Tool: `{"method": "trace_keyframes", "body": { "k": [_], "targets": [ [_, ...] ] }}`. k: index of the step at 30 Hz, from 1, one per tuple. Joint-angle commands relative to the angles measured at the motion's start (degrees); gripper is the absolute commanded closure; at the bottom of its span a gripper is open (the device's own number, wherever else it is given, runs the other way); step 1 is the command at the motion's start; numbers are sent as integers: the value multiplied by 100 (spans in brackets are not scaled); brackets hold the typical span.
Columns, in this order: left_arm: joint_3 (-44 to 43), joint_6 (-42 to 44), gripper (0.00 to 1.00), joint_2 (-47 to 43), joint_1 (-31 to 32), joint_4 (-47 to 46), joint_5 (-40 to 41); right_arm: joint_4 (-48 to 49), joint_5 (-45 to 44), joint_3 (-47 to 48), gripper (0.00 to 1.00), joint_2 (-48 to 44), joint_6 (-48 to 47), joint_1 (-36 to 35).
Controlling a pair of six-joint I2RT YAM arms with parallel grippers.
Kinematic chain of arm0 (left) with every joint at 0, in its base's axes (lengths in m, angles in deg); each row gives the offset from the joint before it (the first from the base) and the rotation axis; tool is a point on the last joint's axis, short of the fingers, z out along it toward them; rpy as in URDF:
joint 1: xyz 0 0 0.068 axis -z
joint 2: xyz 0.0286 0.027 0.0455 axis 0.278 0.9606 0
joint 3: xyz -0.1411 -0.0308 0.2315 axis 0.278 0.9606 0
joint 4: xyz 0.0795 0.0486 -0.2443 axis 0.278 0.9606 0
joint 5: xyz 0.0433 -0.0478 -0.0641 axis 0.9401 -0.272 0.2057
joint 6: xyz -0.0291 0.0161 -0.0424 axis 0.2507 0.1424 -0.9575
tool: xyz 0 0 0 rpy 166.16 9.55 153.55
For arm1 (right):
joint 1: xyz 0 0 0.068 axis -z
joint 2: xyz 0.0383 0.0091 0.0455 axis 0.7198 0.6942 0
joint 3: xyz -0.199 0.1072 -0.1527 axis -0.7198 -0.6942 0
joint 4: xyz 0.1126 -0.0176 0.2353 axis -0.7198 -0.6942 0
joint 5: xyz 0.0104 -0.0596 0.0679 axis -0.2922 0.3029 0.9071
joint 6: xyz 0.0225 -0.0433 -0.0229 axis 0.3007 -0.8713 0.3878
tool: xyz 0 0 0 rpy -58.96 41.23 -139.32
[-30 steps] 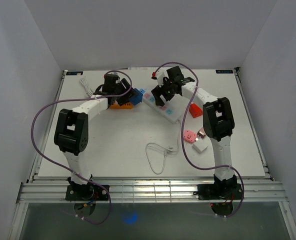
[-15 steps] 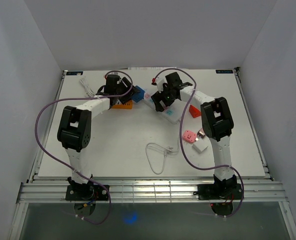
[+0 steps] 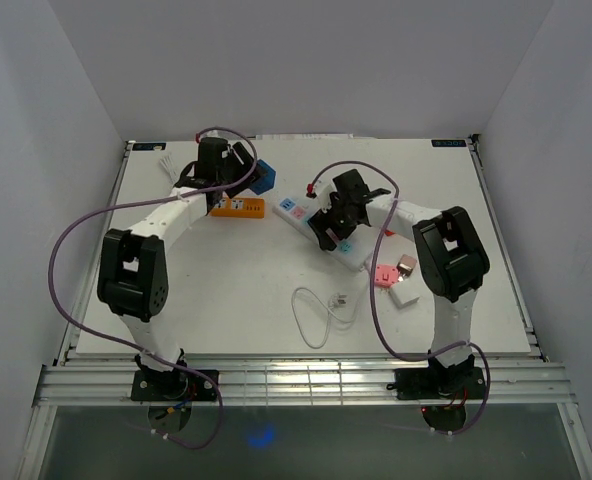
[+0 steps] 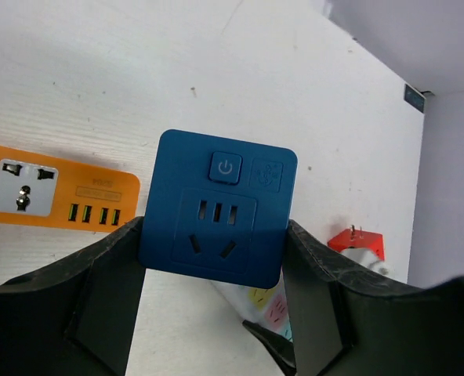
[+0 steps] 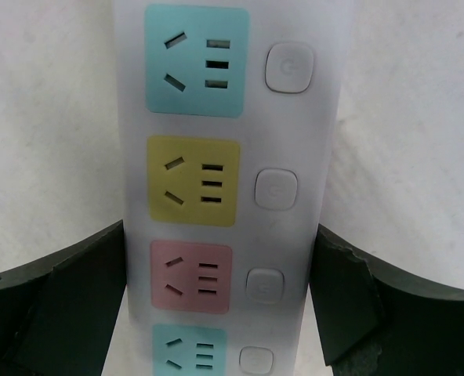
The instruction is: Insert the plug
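Note:
My left gripper [image 3: 244, 173] is shut on a blue cube adapter [image 3: 261, 178] and holds it above the table at the back left. In the left wrist view the adapter [image 4: 216, 207] shows its socket face between the fingers of the left gripper [image 4: 214, 239]. My right gripper [image 3: 334, 222] is shut across a white power strip [image 3: 306, 212] with coloured sockets, which lies on the table. In the right wrist view the strip [image 5: 224, 196] fills the gap of the right gripper [image 5: 220, 301], and both fingers touch its sides.
An orange power strip [image 3: 238, 207] lies below the blue adapter and also shows in the left wrist view [image 4: 52, 188]. A red plug [image 4: 356, 240] lies past the white strip. A pink plug [image 3: 383, 273], a white adapter [image 3: 408, 295] and a white cable [image 3: 316, 310] lie nearer the front.
My left gripper has lifted the blue adapter. My right gripper has moved the white power strip toward the front.

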Motion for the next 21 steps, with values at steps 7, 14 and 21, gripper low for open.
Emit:
{"method": "trace_keyframes", "body": {
  "k": [7, 14, 21],
  "targets": [
    [735, 907, 100, -1750, 279, 230, -162, 428, -226, -1185, 11, -1052, 293, -572],
    [1034, 1364, 100, -2200, 385, 678, -338, 744, 82, -1326, 11, -1412, 540, -581],
    [1324, 1619, 100, -2552, 394, 704, -592, 1025, 363, -1352, 11, -1939, 706, -581]
  ]
}}
